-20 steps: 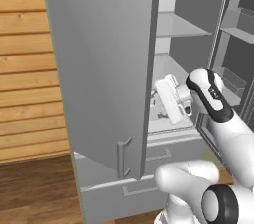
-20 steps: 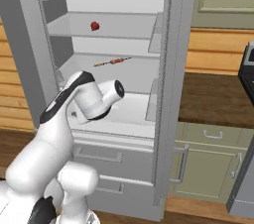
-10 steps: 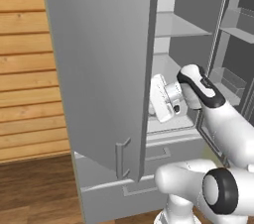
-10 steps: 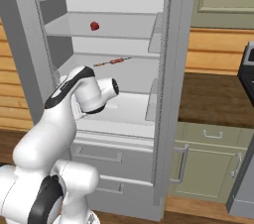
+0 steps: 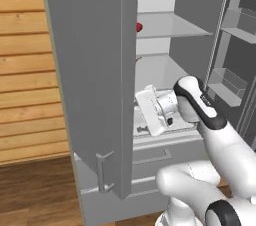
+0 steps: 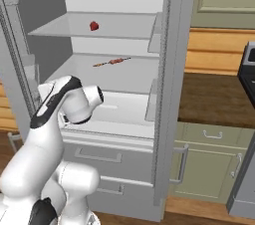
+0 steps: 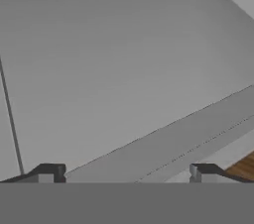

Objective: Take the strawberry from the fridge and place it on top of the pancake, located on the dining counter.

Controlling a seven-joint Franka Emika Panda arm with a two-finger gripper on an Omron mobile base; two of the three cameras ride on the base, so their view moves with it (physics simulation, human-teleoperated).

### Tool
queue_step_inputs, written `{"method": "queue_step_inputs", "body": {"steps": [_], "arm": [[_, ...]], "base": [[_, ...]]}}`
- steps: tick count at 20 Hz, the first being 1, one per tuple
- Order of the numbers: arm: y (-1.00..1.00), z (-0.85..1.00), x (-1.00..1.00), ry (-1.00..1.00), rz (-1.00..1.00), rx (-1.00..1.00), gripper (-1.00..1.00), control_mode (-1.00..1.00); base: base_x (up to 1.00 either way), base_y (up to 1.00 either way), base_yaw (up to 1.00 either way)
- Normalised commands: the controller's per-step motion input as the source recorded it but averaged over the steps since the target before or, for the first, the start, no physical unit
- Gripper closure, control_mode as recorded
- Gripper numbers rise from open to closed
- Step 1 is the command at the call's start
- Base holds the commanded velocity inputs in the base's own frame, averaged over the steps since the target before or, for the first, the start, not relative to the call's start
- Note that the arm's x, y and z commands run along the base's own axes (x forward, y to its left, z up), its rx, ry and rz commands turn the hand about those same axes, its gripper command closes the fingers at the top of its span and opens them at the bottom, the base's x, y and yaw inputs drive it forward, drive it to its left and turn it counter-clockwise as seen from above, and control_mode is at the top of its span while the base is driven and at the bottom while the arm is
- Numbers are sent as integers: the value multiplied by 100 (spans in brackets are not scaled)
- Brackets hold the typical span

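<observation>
The strawberry (image 6: 93, 26), small and bright red, lies on the upper shelf of the open fridge (image 6: 169, 69). In the left base view the strawberry (image 5: 138, 27) peeks out from behind the open left door (image 5: 90, 70). My gripper (image 7: 125, 173) is open, its two fingertips wide apart with nothing between them. It faces a flat grey fridge surface. My hand (image 5: 151, 111) hovers at the lowest shelf, close to the left door's edge, well below the strawberry. The pancake and the dining counter are out of view.
A thin orange-brown skewer (image 6: 112, 62) lies on the middle shelf. Two drawers (image 6: 99, 157) sit under the shelves. The right door (image 5: 235, 55) with bins stands open. A dark wooden counter on grey-green cabinets (image 6: 214, 144) lies right of the fridge.
My hand has swung left and slightly down, toward the open left door. The jaws have stayed open. The strawberry and skewer have not moved.
</observation>
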Motion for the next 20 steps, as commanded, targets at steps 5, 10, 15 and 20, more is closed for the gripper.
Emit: {"method": "queue_step_inputs", "body": {"steps": [5,10,15,20], "arm": [[100,13,0,8,8,0,-100,-100],[100,12,0,9,6,0,-100,-100],[96,5,0,6,7,-1,-100,-100],[15,2,0,0,1,-6,-100,-100]], "base": [[0,0,0],[0,0,0],[0,0,0],[0,0,0]]}}
